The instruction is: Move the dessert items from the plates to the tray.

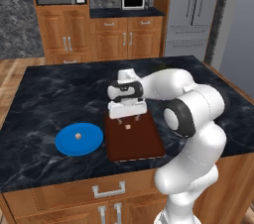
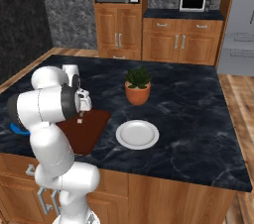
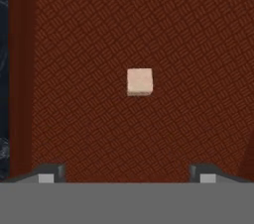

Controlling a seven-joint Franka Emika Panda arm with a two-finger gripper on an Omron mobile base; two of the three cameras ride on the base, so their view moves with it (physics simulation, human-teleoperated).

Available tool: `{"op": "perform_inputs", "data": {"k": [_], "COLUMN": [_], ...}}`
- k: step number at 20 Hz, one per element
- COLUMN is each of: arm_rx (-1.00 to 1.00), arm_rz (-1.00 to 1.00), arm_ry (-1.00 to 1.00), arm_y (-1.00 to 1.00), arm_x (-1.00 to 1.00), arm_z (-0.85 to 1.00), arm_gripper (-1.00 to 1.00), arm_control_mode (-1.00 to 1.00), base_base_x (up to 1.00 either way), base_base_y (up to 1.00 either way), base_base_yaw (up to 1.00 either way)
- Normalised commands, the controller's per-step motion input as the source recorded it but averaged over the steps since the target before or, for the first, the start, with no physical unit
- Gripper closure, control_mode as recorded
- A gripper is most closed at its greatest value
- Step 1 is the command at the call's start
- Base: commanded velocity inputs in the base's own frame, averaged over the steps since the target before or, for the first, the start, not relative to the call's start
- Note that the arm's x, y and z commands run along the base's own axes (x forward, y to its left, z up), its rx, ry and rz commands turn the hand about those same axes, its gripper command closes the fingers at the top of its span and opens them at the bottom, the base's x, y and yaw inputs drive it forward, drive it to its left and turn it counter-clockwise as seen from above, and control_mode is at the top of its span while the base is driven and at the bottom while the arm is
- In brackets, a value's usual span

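- End effector (image 1: 128,117) hangs above the dark reddish-brown tray (image 1: 144,146), fingers spread wide apart and holding nothing; in the hand view its two tips (image 3: 47,174) stand at either side with the tray's woven base between them.
- One pale beige cube (image 3: 139,82) lies on the tray, directly below the end effector and clear of the rim.
- Second cube (image 1: 77,136) sits near the middle of the blue plate (image 1: 67,144), just left of the tray on the dark marble surface (image 1: 44,94).
- White plate (image 2: 149,141) lies right of the tray, bare, with a potted plant (image 2: 138,86) beyond it.
- Judging by its size, the remaining cube is light and easily knocked; it may be soft, so a gentle pinch on two opposite flat faces, fingers centred, seems best.
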Motion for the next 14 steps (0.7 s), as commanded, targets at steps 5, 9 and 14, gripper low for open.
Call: {"op": "perform_inputs", "data": {"k": [5, 9, 14], "arm_rx": [0.04, 0.06, 0.06], "arm_rz": [0.03, 0.03, 0.01], "arm_ry": [-0.18, -0.16, -0.13], "arm_y": [0.35, 0.54, 0.6], "arm_x": [-0.55, -0.38, -0.2], "arm_z": [0.11, 0.12, 0.26], "arm_gripper": [-1.0, -1.0, -1.0], "arm_control_mode": [-1.0, -1.0, -1.0], "base_base_x": [0.0, 0.0, 0.0], "base_base_y": [0.0, 0.0, 0.0], "base_base_yaw": [0.0, 0.0, 0.0]}}
